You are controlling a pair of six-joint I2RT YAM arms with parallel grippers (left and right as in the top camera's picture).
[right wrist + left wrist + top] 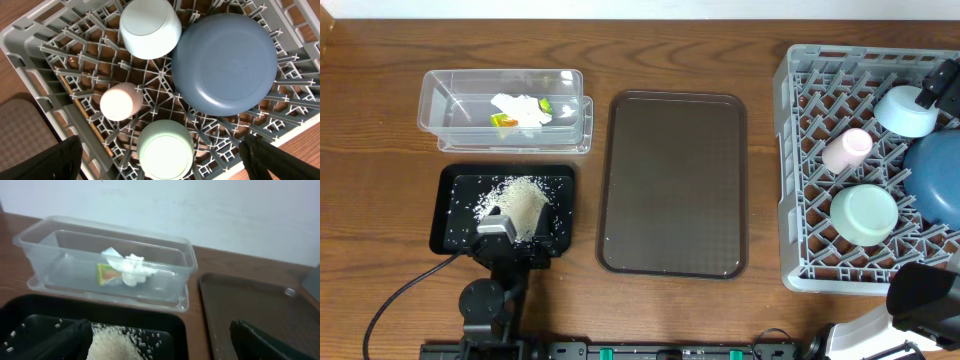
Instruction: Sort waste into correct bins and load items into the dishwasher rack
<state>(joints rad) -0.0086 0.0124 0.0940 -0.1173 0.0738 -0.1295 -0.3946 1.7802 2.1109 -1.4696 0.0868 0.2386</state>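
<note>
Both grippers wide open, nothing held: waste in the bins, dishes in the rack.
Left gripper (160, 330), jaws spread and empty, hangs over the shallow black rectangular tray (455, 215) at 8 o'clock, where the loose white rice grains (520, 200) lie heaped. At 10 o'clock, the clear plastic rectangular tub (440, 105) holds the crumpled white tissue (520, 108), with the small yellow-green snack wrapper (503, 121) touching it. Right gripper (160, 142), jaws fully apart and empty, hovers over the large grey plastic dishwasher rack (795, 180) at 3 o'clock. Inside: small light blue bowl (905, 110) at 1, large dark blue bowl (938, 175) at 3, pale mint-green bowl (865, 213) at 6, small pink cup (847, 148) at 10.
</note>
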